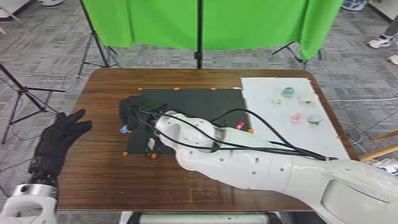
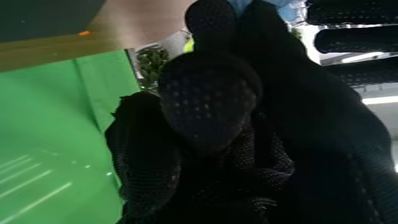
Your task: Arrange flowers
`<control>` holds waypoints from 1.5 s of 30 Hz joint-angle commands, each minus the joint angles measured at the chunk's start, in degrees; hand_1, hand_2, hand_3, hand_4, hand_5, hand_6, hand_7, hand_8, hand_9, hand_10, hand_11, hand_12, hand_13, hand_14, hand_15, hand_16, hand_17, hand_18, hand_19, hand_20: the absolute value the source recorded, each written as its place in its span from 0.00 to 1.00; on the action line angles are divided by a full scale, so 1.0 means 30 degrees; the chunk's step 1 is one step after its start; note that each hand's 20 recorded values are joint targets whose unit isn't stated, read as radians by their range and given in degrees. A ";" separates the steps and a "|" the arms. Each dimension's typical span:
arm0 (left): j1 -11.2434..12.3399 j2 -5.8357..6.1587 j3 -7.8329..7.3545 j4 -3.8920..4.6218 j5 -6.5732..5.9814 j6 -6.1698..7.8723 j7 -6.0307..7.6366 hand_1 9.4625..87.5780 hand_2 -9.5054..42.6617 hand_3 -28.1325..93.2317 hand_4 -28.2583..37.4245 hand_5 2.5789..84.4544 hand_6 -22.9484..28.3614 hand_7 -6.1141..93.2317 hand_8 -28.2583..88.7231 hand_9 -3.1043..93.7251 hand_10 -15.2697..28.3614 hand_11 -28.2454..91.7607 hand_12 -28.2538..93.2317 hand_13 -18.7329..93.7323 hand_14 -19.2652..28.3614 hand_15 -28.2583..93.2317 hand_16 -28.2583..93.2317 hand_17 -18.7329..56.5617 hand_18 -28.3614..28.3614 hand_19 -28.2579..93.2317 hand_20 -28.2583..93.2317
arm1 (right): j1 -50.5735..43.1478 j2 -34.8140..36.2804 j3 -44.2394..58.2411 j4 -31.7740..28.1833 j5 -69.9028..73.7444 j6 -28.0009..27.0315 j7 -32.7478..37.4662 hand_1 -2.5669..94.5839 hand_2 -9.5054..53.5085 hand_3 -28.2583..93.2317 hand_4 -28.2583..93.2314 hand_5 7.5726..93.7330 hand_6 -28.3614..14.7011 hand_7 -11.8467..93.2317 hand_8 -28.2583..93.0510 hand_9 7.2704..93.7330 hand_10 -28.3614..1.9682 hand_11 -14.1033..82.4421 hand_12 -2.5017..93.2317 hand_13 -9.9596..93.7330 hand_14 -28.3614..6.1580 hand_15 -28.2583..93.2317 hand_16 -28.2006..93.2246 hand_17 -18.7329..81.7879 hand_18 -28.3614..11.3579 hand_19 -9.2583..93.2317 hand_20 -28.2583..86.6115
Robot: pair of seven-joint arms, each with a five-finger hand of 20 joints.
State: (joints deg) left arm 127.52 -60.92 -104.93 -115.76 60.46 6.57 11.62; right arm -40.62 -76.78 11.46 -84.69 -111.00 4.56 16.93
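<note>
the right hand [image 1: 132, 110] has its fingers pinched round a blue flower [image 1: 124, 129], maybe so it won't slip. the left hand [image 1: 60, 136] has loose, empty fingers. small flowers [image 1: 288, 92] sit on the white board [image 1: 306, 142], perhaps for easy picking.

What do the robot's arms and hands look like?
The left arm and right arm are smooth, rounded and white. Thin black cables loop over the right one; the left has a silvery wrist ring. Black fabric gloves cover the left hand and right hand.
</note>
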 commanded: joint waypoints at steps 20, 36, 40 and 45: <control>0.0413 -0.0349 0.0190 -0.0264 -0.0380 0.1601 -0.0618 0.04 0.94 0.72 0.00 0.53 0.63 0.13 0.18 0.54 0.74 0.38 0.29 0.52 0.80 0.39 0.20 0.41 0.73 0.37 0.37 | -0.0252 -0.0113 0.0143 0.0717 -0.1070 -0.1928 0.0698 0.61 0.00 0.72 0.10 0.70 0.65 0.31 0.27 0.84 0.60 0.22 0.31 1.00 0.79 0.63 0.52 0.85 0.50 1.00 0.59; 0.0968 -0.0501 -0.0252 -0.0595 -0.0365 0.1560 -0.0892 0.04 0.88 0.73 0.00 0.52 0.63 0.13 0.18 0.55 0.74 0.38 0.29 0.52 0.81 0.40 0.20 0.40 0.74 0.37 0.37 | -0.0104 0.1294 0.1446 -0.0769 -0.1703 -0.2625 0.1288 0.51 0.00 0.79 0.10 0.59 0.69 0.29 0.15 0.71 0.51 0.29 0.21 0.96 0.76 0.65 0.50 0.81 0.45 1.00 0.61; 0.1451 -0.0595 -0.0539 -0.0875 -0.0403 0.1827 -0.0930 0.04 0.88 0.73 0.00 0.52 0.63 0.13 0.18 0.55 0.74 0.38 0.30 0.52 0.81 0.40 0.20 0.40 0.74 0.37 0.37 | 0.0194 0.2234 0.2597 -0.1973 -0.1082 -0.2742 0.1413 0.50 0.00 0.79 0.10 0.57 0.69 0.29 0.15 0.70 0.49 0.28 0.21 0.96 0.76 0.65 0.50 0.81 0.44 1.00 0.61; 0.1571 -0.0597 -0.0666 -0.1014 -0.0326 0.1765 -0.1125 0.05 0.87 0.73 0.00 0.52 0.63 0.13 0.18 0.55 0.74 0.39 0.30 0.52 0.82 0.40 0.20 0.40 0.74 0.37 0.37 | 0.0113 0.4637 0.4883 -0.4381 -0.0955 -0.3451 0.1740 0.47 0.00 0.79 0.10 0.53 0.63 0.27 0.15 0.64 0.43 0.26 0.21 0.93 0.71 0.65 0.50 0.77 0.40 1.00 0.62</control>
State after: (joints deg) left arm 130.43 -61.99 -106.32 -118.21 59.46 11.59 9.41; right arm -42.48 -71.44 17.66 -90.65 -114.24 -4.10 20.94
